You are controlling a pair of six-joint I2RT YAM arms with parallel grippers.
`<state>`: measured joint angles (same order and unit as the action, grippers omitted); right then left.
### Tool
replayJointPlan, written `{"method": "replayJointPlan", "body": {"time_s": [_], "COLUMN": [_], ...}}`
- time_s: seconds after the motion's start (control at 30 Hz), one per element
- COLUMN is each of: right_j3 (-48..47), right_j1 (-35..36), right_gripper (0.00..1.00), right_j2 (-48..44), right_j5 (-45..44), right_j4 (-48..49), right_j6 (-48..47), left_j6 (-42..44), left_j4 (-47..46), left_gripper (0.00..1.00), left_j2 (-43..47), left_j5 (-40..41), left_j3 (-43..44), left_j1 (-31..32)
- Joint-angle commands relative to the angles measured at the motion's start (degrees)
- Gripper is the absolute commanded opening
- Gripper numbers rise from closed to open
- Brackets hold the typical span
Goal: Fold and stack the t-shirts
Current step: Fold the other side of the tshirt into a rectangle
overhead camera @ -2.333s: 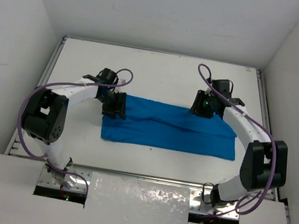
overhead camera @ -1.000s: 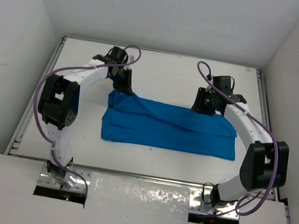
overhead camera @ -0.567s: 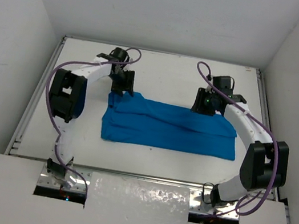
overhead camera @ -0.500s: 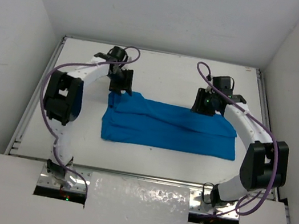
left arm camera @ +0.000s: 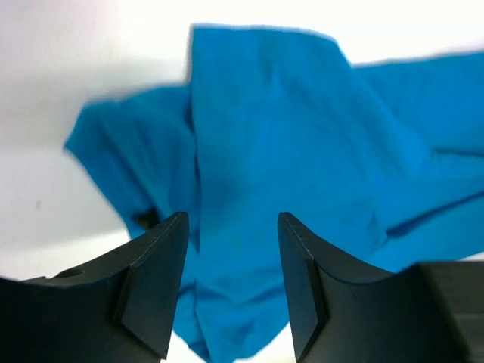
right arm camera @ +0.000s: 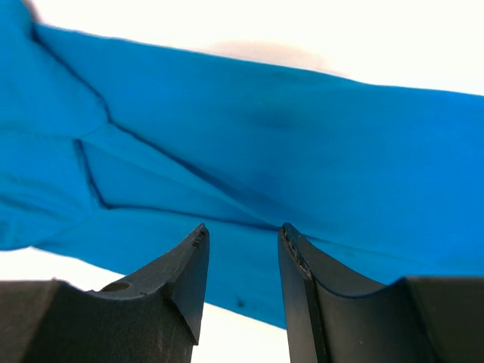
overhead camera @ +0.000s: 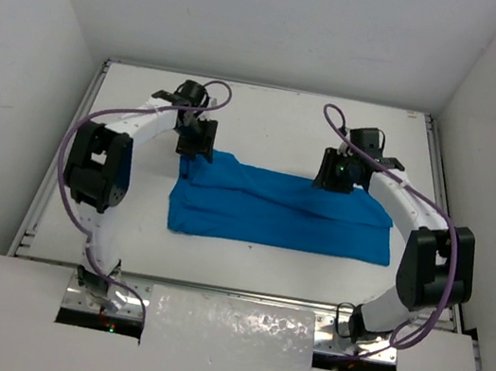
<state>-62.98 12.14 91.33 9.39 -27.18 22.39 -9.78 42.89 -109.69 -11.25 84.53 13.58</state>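
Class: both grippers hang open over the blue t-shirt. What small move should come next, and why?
Probably lower the left gripper and close it on the far-left corner of the t-shirt. The shirt lies as a long band, not yet folded across its length; the left gripper and the right gripper both stand open, holding nothing, and the left one hangs over that rumpled corner.

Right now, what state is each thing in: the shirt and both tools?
Bright blue cloth t-shirt: folded into a long band, lying on the white table, ungripped.
Left tool: open, empty, over the shirt's far left corner.
Right tool: open, empty, over the shirt's far edge.
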Motion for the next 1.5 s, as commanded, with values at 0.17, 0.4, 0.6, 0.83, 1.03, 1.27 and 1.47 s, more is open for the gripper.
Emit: {"method": "replayJointPlan", "body": {"time_s": [0.17,0.4,0.6,0.83,1.03,1.27,1.47], "right_j3": [-4.9,-2.1,-2.2,-2.2,-0.9,-1.2,-0.9], "right_j1": [0.2,0.2,0.2,0.2,0.3,0.3,0.2], "right_gripper": [0.41,0.41,0.41,0.41,0.41,0.4,0.4], "right_j2": [5.2,5.3,5.5,5.7,5.0,3.9,2.6], "right_j5": [5.6,7.2,7.4,7.4,7.2,6.3,4.9], "right_j4": [1.9,3.2,2.7,2.7,3.3,2.2,1.2], "right_j6": [-0.9,-1.4,-2.4,-2.3,-1.4,-1.2,-1.8], "left_j6": [2.1,2.6,2.3,2.9,3.5,4.0,4.2], "left_j4": [0.7,3.7,6.6,8.8,4.6,1.6,1.1], "left_gripper": [0.5,0.51,0.5,0.48,0.44,0.42,0.34], "left_j2": [-8.5,-11.0,-10.1,-3.5,-0.8,-1.3,-2.0], "left_j5": [-1.4,7.8,9.8,17.2,13.2,8.4,8.4], "left_j3": [10.2,16.4,13.9,7.5,1.3,-0.9,-1.4], "left_j1": [2.5,6.4,6.5,6.5,6.5,6.5,6.5]}}
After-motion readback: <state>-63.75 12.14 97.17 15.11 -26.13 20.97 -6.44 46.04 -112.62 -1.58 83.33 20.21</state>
